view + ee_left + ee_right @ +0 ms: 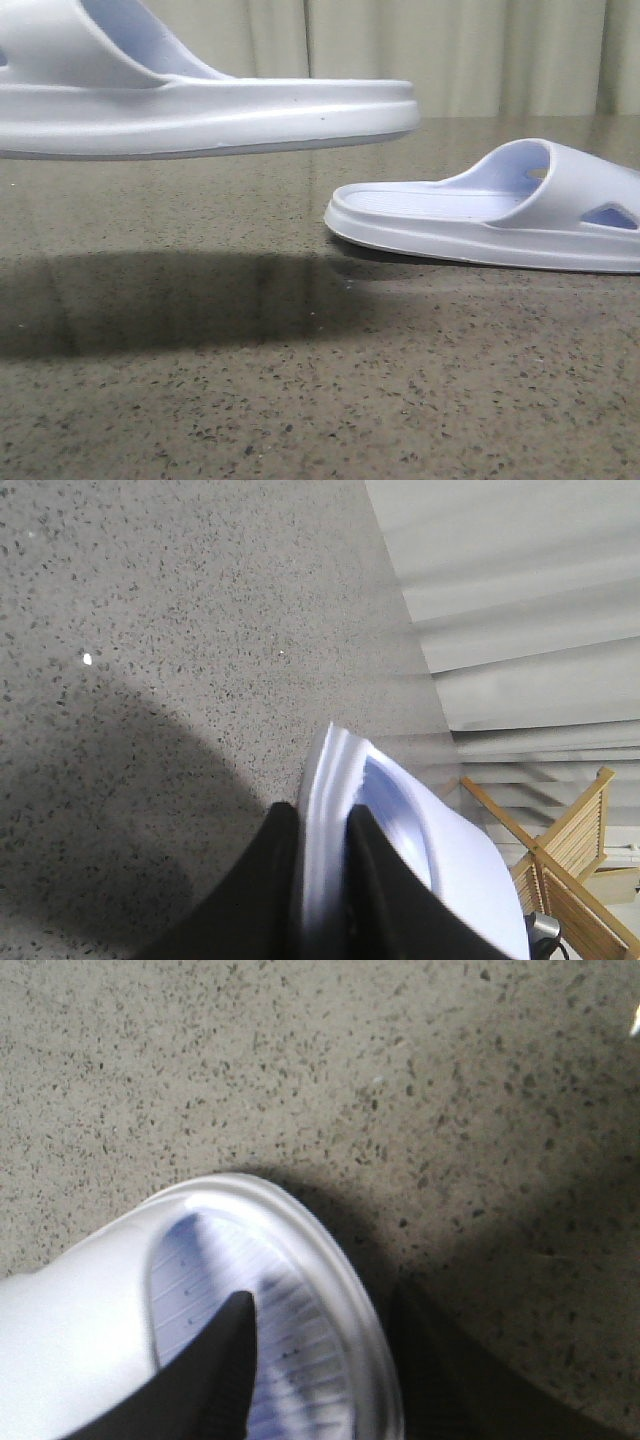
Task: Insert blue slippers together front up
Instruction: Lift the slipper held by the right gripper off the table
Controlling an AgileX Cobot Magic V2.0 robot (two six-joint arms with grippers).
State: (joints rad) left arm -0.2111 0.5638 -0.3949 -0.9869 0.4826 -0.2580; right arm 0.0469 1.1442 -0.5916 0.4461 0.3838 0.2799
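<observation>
One pale blue slipper point(200, 110) hangs in the air at the upper left of the front view, level, with its shadow on the table below. My left gripper point(322, 815) is shut on that slipper's sole edge point(440, 850). The other slipper point(490, 215) lies flat on the table at the right, footbed up. In the right wrist view my right gripper point(328, 1300) is open and straddles this slipper's rim point(80, 1330): one finger is over the ribbed footbed and the other is outside the sole. Neither gripper shows in the front view.
The speckled stone table point(300, 400) runs across the front view. A pale curtain point(450, 50) hangs behind it. A wooden rack point(570, 860) stands beyond the table edge in the left wrist view.
</observation>
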